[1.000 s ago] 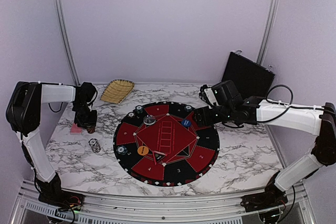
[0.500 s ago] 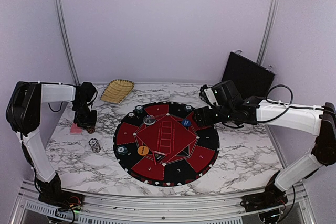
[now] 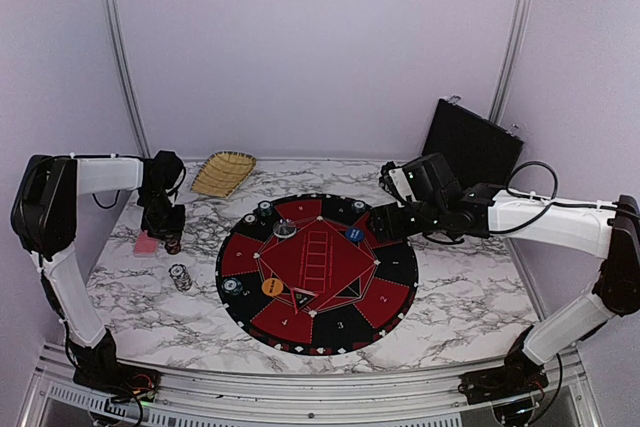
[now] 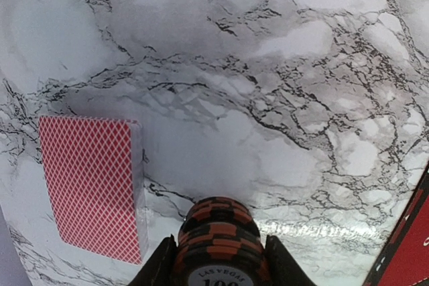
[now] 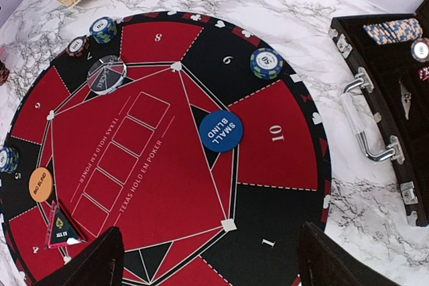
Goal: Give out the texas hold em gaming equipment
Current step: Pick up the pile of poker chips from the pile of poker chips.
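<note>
Snugly in the left tool (image 4: 220, 269), round striped chip stack (image 4: 218, 229) (orange-and-black)

Inside the left claw (image 4: 220, 262), the chip stack (image 4: 218, 229) runs off the bottom edge, its face lettering cut short. Ahead and right of the right claw (image 5: 211, 232), the black case (image 5: 389, 72) is cropped by the frame edge.

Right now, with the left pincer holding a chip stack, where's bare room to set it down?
Bare marble lies between the deck and the mat. On the mat, sector 10 and sector 1 are free. The far-left rim is crowded with chips and the dealer disc.
</note>
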`<state>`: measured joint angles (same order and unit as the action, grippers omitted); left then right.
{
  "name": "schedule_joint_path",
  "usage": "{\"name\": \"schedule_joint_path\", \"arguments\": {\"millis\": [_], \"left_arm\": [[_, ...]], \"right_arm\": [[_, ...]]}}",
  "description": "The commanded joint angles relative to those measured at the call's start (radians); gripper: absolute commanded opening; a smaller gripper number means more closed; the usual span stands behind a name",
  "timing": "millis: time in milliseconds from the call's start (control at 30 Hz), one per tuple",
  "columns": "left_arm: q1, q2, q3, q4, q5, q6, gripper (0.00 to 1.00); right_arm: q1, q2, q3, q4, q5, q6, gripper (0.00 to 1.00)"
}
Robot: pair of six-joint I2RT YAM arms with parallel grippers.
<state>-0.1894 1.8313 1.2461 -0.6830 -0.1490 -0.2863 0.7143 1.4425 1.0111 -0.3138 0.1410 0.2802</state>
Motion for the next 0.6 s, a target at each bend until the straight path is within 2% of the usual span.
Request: {"name": "schedule_joint_path", "arguments": {"millis": [0,267,567], "left_arm": [[-0.013,-0.032,0.03,-0.036,-0.002,0.01,0.33],[-0.035,-0.032,0.035,-0.042,0.003,0.001,0.32],[-0.117,-0.041,0.044,-0.053,0.01,-0.02,0.32]], "right_arm": [[0.007,0.012,0.037,0.019,0.013,0.001,0.87],[0.007,0.016,0.038,0.025,0.009,0.0,0.87],[0.006,0.026,0.03,0.036,0.015,0.005,0.87]]}}
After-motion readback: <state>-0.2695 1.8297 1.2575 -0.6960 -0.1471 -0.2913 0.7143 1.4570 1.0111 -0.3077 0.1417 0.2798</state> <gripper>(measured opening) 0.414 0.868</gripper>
